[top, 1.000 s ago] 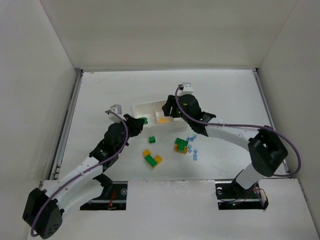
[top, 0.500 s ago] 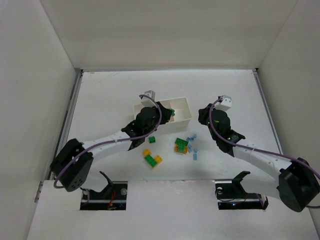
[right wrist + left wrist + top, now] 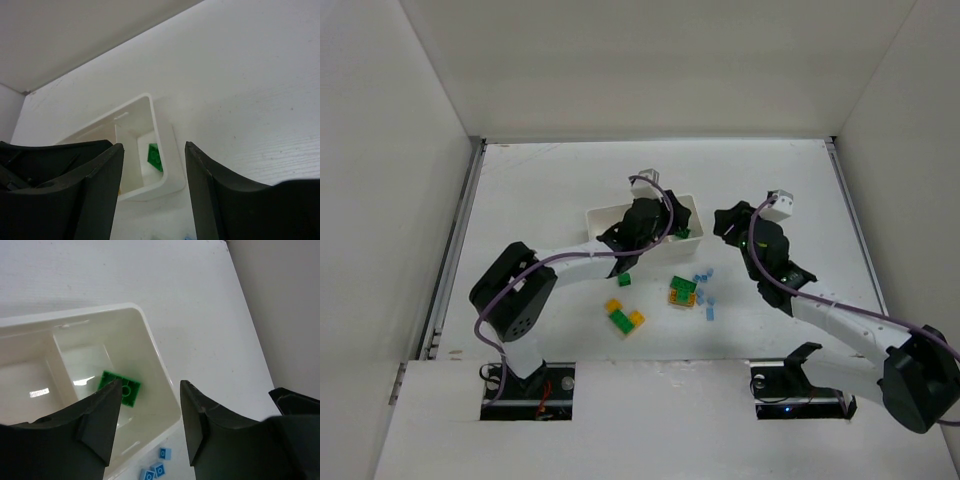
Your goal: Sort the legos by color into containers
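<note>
The white tray [image 3: 602,217] of containers lies at the table's middle. In the left wrist view a green lego [image 3: 124,388] lies flat in the end compartment of the tray [image 3: 156,352]. My left gripper [image 3: 150,385] hovers open above that compartment, holding nothing. My right gripper [image 3: 154,145] is open and empty, just right of the tray [image 3: 172,150], with the same green lego [image 3: 155,157] in its view. Loose legos lie in front: a green one [image 3: 624,280], a green-yellow cluster [image 3: 625,318], a green-orange cluster [image 3: 682,291] and pale blue ones [image 3: 705,277].
White walls enclose the table on three sides. My left arm [image 3: 570,262] stretches across the tray's near side and hides part of it. Pale blue bricks [image 3: 162,454] lie just outside the tray's near wall.
My left gripper has moved right along the tray and opened; the green lego it carried now lies in the end compartment. The right gripper has backed off to the right and now stands open.
</note>
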Controlling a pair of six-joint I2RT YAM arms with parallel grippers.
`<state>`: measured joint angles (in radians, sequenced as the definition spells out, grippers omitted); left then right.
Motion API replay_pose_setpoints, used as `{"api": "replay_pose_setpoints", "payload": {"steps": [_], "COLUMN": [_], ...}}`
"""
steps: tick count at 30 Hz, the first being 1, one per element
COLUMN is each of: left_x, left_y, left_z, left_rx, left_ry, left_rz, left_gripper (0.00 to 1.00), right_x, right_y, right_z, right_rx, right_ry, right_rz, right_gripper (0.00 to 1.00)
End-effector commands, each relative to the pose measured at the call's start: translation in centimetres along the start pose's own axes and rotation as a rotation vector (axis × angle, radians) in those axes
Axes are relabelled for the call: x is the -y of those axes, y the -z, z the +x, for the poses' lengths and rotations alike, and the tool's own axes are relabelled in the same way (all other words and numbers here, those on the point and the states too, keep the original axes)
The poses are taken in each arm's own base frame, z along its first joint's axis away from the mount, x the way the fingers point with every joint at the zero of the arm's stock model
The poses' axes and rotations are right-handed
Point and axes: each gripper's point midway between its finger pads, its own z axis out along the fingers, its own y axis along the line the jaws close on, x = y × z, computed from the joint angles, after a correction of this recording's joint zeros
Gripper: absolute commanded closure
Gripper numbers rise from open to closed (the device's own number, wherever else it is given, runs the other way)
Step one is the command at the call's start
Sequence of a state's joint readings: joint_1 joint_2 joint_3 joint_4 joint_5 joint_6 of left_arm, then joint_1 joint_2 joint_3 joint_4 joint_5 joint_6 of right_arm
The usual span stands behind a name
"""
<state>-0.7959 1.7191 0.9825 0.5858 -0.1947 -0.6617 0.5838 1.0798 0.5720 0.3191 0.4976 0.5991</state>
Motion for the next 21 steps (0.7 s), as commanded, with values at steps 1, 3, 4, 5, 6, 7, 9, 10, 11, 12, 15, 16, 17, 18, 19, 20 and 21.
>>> {"api": "replay_pose_setpoints", "payload": {"steps": [1, 3, 4, 5, 6, 7, 9, 10, 11, 12, 15, 16, 17, 18, 19, 20, 21], "left_x": [2.6, 2.5, 2.4, 2.3, 2.2, 2.0, 1.1, 0.5, -0.1, -0.9, -2.6, -3.0, -3.2, -3.3, -3.4, -3.3, -3.1], "left_y": [0.5, 1.4, 2.0, 2.8, 3.7, 4.7, 6.9, 7.9, 8.8, 9.8, 12.3, 12.9, 13.3, 13.7, 14.0, 14.1, 14.3], "left_z": [-4.4, -5.4, -5.9, -6.5, -6.8, -7.1, -7.0, -6.7, -6.3, -5.8, -3.7, -3.0, -2.3, -1.7, -1.2, -0.7, -0.3], "left_rx": [0.112, 0.138, 0.153, 0.169, 0.180, 0.192, 0.201, 0.203, 0.199, 0.194, 0.145, 0.128, 0.113, 0.100, 0.088, 0.075, 0.064], "left_ry": [-0.008, -0.014, -0.014, -0.012, -0.011, -0.011, -0.009, -0.006, -0.002, 0.000, -0.017, -0.025, -0.031, -0.037, -0.042, -0.048, -0.062], "left_rz": [0.059, 0.056, 0.052, 0.051, 0.052, 0.052, 0.050, 0.043, 0.037, 0.027, 0.003, 0.000, 0.001, 0.002, 0.003, 0.008, 0.015], "left_gripper": [0.50, 0.49, 0.49, 0.51, 0.53, 0.56, 0.59, 0.60, 0.62, 0.63, 0.64, 0.64, 0.64, 0.64, 0.64, 0.64, 0.64], "right_x": [-1.2, -1.4, -1.6, -1.8, -2.2, -2.6, -3.2, -3.3, -3.4, -3.5, -3.2, -2.6, -1.8, -0.9, 0.1, 1.1, 2.2], "right_y": [0.0, -0.1, -0.1, -0.2, -0.3, -0.3, -0.1, 0.2, 0.6, 1.3, 3.2, 3.6, 3.9, 4.0, 4.0, 3.8, 3.3], "right_z": [-0.9, -0.7, -0.5, -0.2, 0.2, 0.6, 1.8, 2.7, 3.5, 5.0, 8.2, 8.8, 9.2, 9.6, 10.1, 10.5, 10.7], "right_rx": [0.031, 0.025, 0.019, 0.010, -0.005, -0.020, -0.057, -0.084, -0.106, -0.146, -0.224, -0.234, -0.244, -0.254, -0.275, -0.291, -0.306], "right_ry": [-0.026, -0.016, -0.012, -0.006, 0.009, 0.026, 0.061, 0.073, 0.081, 0.091, 0.112, 0.124, 0.141, 0.154, 0.166, 0.182, 0.201], "right_rz": [-0.041, -0.046, -0.050, -0.052, -0.060, -0.066, -0.071, -0.070, -0.071, -0.076, -0.073, -0.053, -0.024, 0.012, 0.047, 0.086, 0.128], "right_gripper": [0.42, 0.47, 0.52, 0.58, 0.66, 0.73, 0.78, 0.78, 0.78, 0.76, 0.63, 0.57, 0.56, 0.56, 0.56, 0.56, 0.56]}}
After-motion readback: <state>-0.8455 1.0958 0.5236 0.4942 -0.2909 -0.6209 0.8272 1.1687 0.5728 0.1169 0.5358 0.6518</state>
